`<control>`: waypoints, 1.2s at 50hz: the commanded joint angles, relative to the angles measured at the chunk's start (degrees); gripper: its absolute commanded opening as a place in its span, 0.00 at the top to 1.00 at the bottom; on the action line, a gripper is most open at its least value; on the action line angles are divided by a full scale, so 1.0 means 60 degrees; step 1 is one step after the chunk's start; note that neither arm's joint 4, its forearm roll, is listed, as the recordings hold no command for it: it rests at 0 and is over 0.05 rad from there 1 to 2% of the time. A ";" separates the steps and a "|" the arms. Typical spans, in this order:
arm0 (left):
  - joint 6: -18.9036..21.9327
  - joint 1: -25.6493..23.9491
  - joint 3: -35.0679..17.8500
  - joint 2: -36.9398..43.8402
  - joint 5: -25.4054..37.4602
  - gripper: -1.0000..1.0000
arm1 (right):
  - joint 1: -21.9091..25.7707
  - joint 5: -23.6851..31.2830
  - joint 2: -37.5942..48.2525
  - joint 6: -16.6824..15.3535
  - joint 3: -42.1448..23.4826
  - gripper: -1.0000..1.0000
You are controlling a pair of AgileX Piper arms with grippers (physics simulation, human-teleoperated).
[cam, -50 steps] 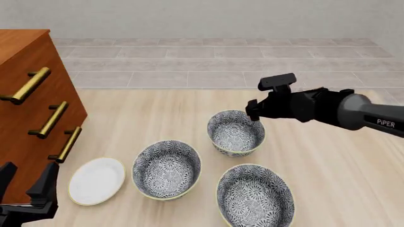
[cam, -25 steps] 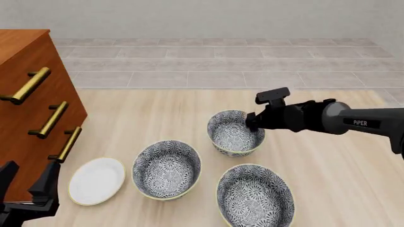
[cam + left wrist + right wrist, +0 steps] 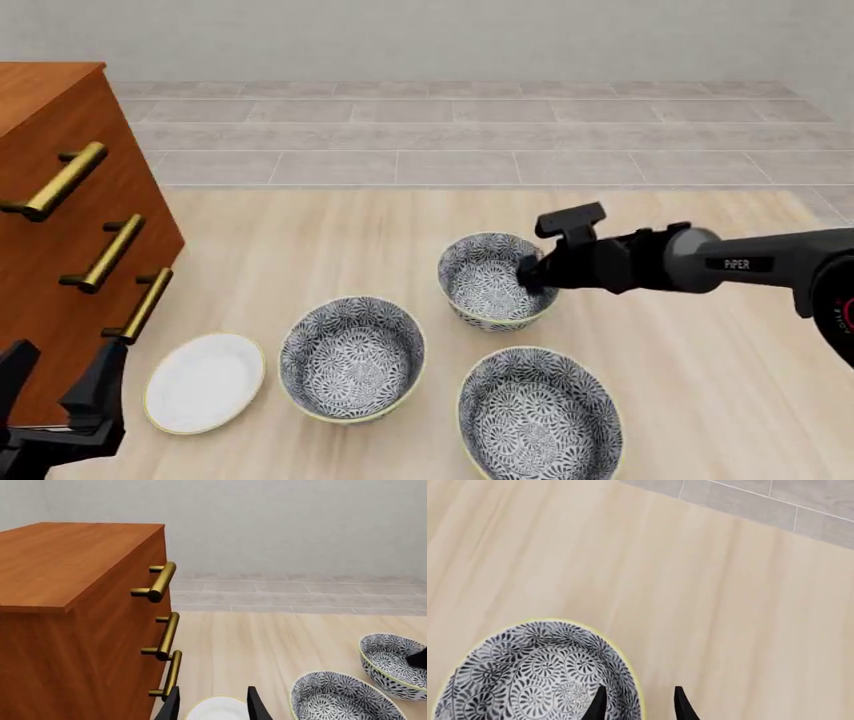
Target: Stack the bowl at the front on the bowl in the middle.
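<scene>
Pale wooden table (image 3: 334,230): the right gripper (image 3: 531,272) straddles the back bowl's (image 3: 481,288) right rim, jaws spread, not clenched. The left gripper (image 3: 56,388) hangs released over the near-left corner.

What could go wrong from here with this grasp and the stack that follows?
1. The right tool is open and straddles only one edge of the bowl at the back. Held by the rim on one side, the bowl may tilt or slip when lifted.
2. The bowl in the middle sits close to the third bowl, so a tilted carry could clip either rim and land the stack off-centre.
</scene>
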 commanded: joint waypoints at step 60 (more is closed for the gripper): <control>-0.0079 -0.0114 -0.0005 -0.0603 0.0449 0.00 | 0.0709 0.1230 -0.2525 0.1100 -0.0227 1.00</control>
